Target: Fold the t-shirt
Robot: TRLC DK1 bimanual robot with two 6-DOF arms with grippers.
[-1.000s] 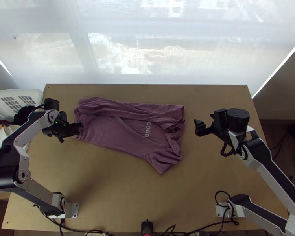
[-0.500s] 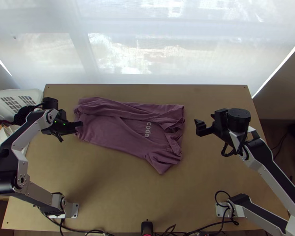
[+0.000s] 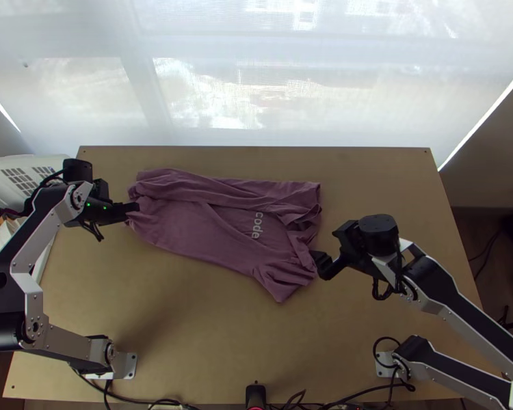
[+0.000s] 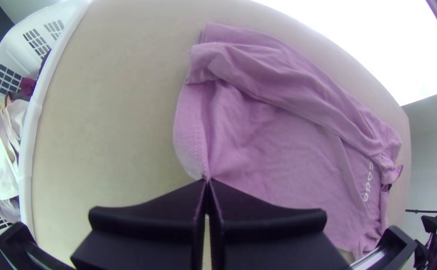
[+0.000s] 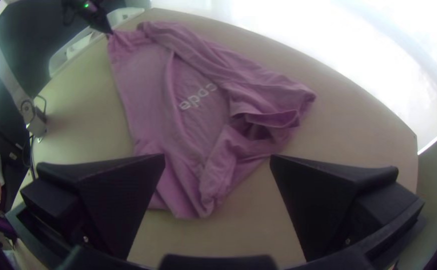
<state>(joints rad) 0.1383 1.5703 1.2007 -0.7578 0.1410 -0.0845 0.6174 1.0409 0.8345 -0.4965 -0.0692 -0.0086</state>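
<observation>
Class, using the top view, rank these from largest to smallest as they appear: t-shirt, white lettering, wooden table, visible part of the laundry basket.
1. Wooden table
2. T-shirt
3. Laundry basket, cut off by the view's edge
4. White lettering
</observation>
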